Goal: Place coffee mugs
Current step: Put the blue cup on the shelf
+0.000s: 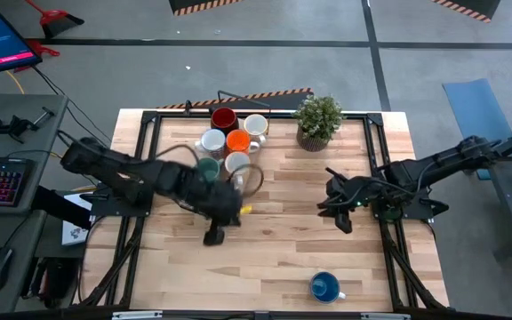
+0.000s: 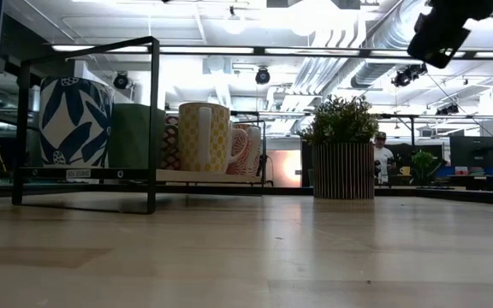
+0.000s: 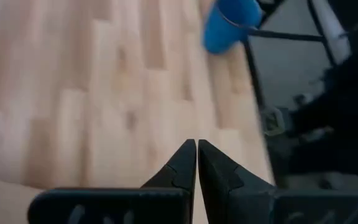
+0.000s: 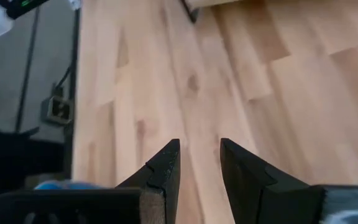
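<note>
Several coffee mugs stand grouped at the table's far middle: dark red (image 1: 224, 118), orange (image 1: 237, 140), teal-green (image 1: 208, 166) and white ones (image 1: 255, 125). In the low view they show as patterned mugs (image 2: 204, 137) behind a black frame. A blue mug (image 1: 324, 286) stands alone by the near edge and shows again in the left wrist view (image 3: 229, 25). My left gripper (image 1: 214, 236) hangs shut and empty over the table's middle (image 3: 196, 149), nearer than the group. My right gripper (image 1: 343, 220) is open and empty over bare wood at the right (image 4: 199, 149).
A potted green plant (image 1: 318, 120) in a ribbed pot (image 2: 342, 169) stands at the far right of the mugs. A black frame (image 1: 149, 133) runs along the table's edges. Bare wood (image 1: 274, 258) lies between the grippers and the blue mug.
</note>
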Controlling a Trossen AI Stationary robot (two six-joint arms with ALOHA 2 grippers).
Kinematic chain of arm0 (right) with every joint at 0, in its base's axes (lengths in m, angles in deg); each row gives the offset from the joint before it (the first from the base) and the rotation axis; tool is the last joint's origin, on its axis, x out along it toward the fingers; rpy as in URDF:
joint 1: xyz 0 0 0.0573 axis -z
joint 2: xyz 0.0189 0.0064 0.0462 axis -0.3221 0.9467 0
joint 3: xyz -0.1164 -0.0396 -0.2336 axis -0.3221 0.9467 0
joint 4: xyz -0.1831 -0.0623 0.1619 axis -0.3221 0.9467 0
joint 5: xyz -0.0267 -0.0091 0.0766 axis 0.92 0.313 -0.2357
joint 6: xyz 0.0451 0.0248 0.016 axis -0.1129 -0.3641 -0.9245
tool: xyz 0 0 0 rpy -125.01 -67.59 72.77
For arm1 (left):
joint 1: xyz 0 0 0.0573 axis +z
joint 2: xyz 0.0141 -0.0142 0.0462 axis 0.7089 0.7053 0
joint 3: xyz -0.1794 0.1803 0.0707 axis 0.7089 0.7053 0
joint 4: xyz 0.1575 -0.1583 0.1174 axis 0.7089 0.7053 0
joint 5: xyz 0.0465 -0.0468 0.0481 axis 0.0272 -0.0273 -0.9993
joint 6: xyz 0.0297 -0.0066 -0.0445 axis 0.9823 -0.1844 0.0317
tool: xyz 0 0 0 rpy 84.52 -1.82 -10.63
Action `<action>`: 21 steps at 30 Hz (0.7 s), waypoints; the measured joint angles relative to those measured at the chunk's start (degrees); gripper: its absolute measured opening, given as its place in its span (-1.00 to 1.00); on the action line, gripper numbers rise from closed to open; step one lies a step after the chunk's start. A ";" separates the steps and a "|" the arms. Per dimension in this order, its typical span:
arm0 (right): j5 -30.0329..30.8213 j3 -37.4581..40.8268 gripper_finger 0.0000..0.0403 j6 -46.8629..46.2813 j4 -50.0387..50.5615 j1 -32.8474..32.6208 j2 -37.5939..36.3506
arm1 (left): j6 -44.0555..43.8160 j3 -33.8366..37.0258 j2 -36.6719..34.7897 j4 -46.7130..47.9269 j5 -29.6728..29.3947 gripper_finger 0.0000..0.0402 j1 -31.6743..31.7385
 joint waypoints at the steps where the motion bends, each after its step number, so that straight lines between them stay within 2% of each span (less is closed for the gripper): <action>1: -0.21 0.00 -0.53 0.02 -0.01 -0.63 0.00 | -1.81 0.02 0.10 0.20 0.00 -0.96 -1.39; 7: -0.07 0.00 -0.53 -0.98 3.11 -6.93 0.74 | -15.41 0.02 0.07 1.92 -0.69 -0.96 -10.38; 14: -0.49 0.00 -0.53 -3.97 4.45 -16.15 8.35 | -29.39 -0.07 1.95 6.74 -2.72 -0.96 -20.25; 21: -6.94 0.00 -0.53 -10.97 3.97 -20.25 13.48 | -35.58 0.13 3.33 8.97 -4.96 -0.96 -24.90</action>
